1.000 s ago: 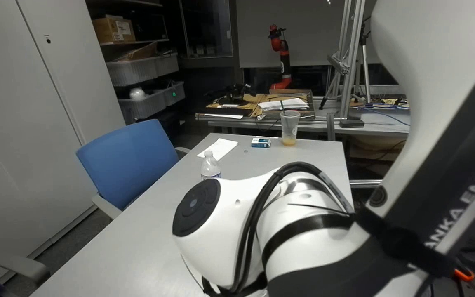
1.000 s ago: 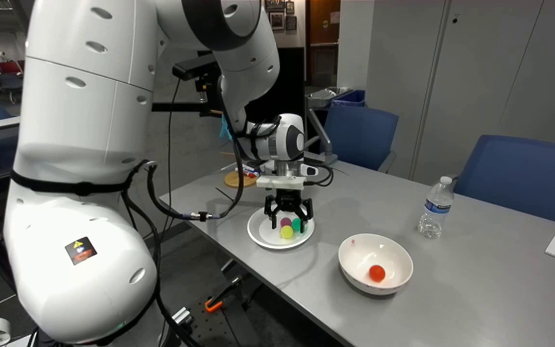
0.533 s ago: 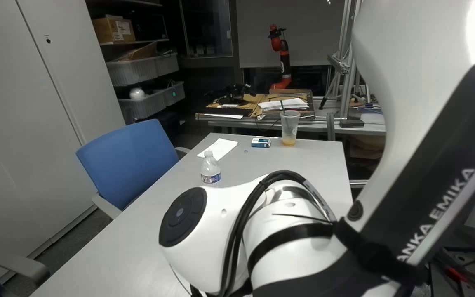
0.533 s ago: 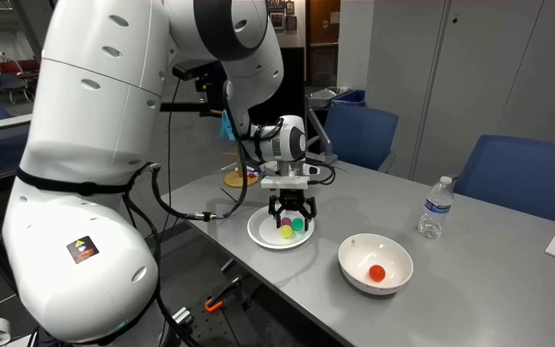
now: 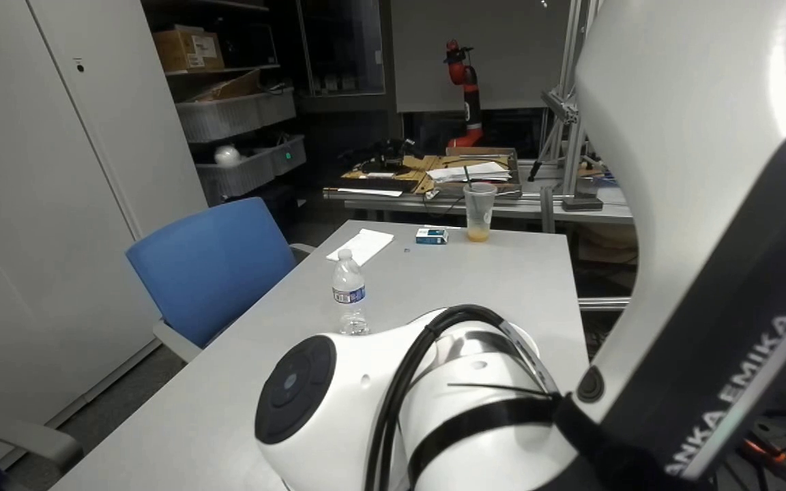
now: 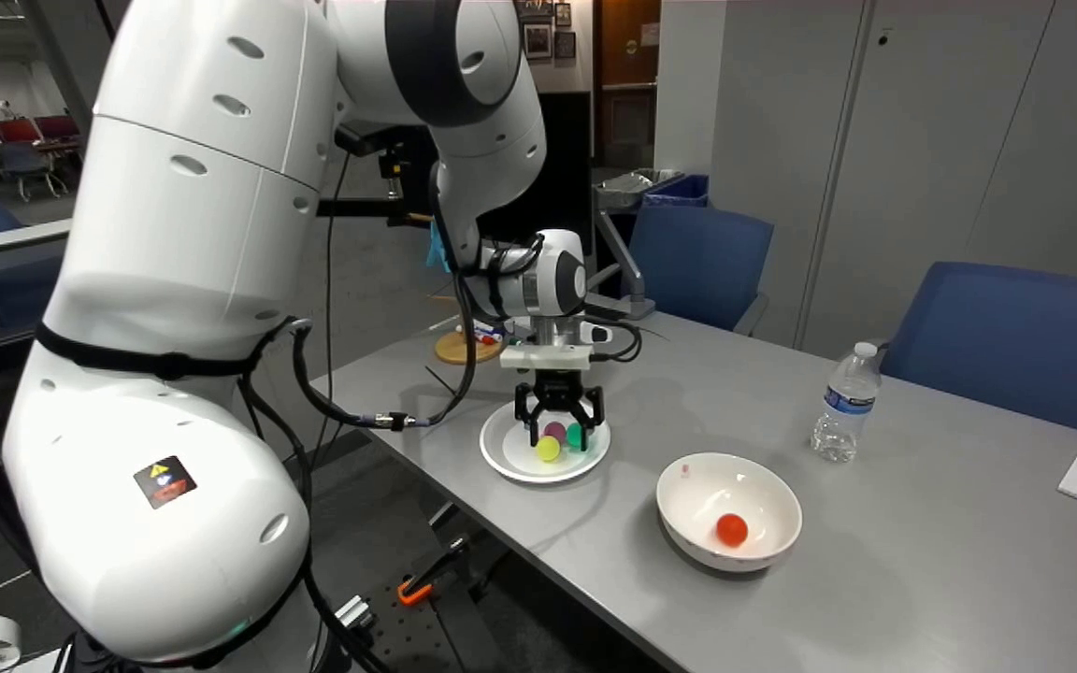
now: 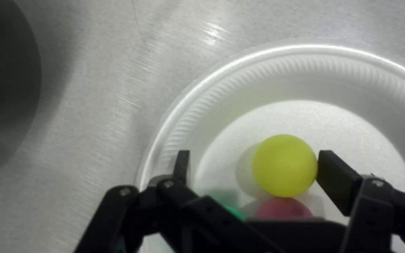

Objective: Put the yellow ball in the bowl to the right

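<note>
The yellow ball [image 6: 548, 449] lies on a white plate [image 6: 504, 461] with a purple-pink ball [image 6: 554, 431] and a green ball [image 6: 575, 436]. My gripper [image 6: 559, 443] is open, pointing down over the plate. In the wrist view the yellow ball [image 7: 285, 165] shows between the spread fingers [image 7: 254, 166], right against the right finger; I cannot tell whether they touch. The pink ball [image 7: 283, 208] and green ball [image 7: 235, 212] are partly hidden by the gripper. The white bowl [image 6: 688, 486] stands to the right of the plate, holding an orange-red ball [image 6: 732, 530].
A clear water bottle [image 6: 845, 404] stands beyond the bowl; it also shows in an exterior view [image 5: 349, 296]. Paper [image 5: 362, 247], a small box [image 5: 432, 236] and a plastic cup [image 5: 478, 215] are at the table's far end. A wooden disc [image 6: 464, 349] lies behind the plate.
The gripper moved slightly right, then back left and a little lower over the plate. The yellow ball has shifted slightly left on the plate. The bowl has not moved.
</note>
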